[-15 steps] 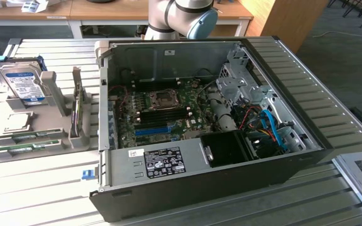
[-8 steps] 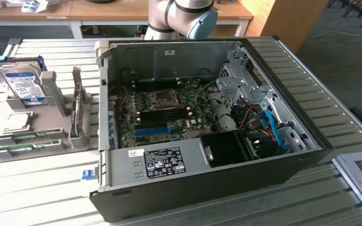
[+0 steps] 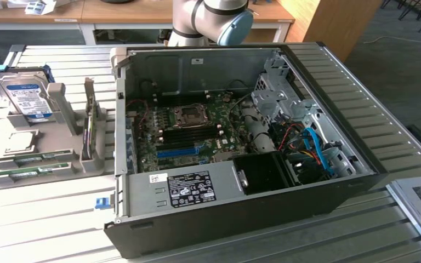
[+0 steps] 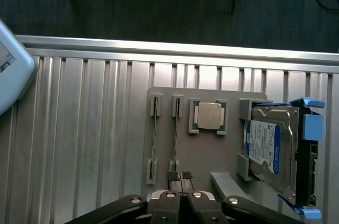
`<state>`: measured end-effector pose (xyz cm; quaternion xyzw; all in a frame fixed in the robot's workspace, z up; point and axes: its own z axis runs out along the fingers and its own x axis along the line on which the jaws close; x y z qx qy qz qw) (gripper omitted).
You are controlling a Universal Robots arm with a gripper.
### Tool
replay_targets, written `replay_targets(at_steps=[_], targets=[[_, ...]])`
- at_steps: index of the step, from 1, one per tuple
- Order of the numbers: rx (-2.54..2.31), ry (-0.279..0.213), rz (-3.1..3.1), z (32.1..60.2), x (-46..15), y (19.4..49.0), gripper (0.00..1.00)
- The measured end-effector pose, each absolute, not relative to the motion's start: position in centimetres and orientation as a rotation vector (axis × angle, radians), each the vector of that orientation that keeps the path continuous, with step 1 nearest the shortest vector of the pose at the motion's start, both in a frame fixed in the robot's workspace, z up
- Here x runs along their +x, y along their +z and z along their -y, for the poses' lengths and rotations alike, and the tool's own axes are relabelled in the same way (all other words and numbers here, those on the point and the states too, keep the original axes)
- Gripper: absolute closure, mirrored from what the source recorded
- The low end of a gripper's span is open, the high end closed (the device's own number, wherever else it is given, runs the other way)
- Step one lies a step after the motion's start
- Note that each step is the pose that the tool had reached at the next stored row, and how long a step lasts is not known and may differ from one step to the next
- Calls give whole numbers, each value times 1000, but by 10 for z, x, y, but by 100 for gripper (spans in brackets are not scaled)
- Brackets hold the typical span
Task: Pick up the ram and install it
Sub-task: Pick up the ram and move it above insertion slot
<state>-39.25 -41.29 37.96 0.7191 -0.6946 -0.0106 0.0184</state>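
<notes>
Wrist view puts the closed, empty tool at one end of the ram.

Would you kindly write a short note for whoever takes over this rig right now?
Claw: shut, holding nothing, above the grey holder.
Ram: the outer ram stick and the inner ram stick stand on edge in the holder's slots. The processor chip and the hard drive sit beside them. The claw's tips are nearest the inner stick.
Computer case: open, with the motherboard exposed.
Done: nothing; both sticks are in the holder.
Left: picking up a stick and installing it.
</notes>
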Motion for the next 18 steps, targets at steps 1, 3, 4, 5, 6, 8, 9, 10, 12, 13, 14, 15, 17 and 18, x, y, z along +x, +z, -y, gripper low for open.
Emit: replay_targets(at_steps=[1, 3, 4, 5, 6, 8, 9, 10, 12, 13, 14, 15, 17, 18], targets=[[2233, -33, 2157, 413, -392, 380, 90], [2233, -33, 2157, 413, -393, 380, 90], [2233, -33, 2157, 413, -393, 380, 90], [2233, -33, 2157, 413, -393, 380, 90], [2233, -33, 2157, 413, -393, 380, 90], [2233, -33, 2157, 413, -393, 379, 90], [2233, -33, 2157, 413, -393, 379, 90], [2233, -33, 2157, 413, -393, 378, 90], [2233, -32, 2157, 413, -393, 377, 90], [2233, -32, 2157, 413, -393, 376, 90], [2233, -32, 2157, 413, -393, 375, 90], [2233, -32, 2157, 413, -393, 374, 90], [2232, -31, 2157, 413, -393, 372, 90], [2232, -31, 2157, 413, -393, 371, 90]])
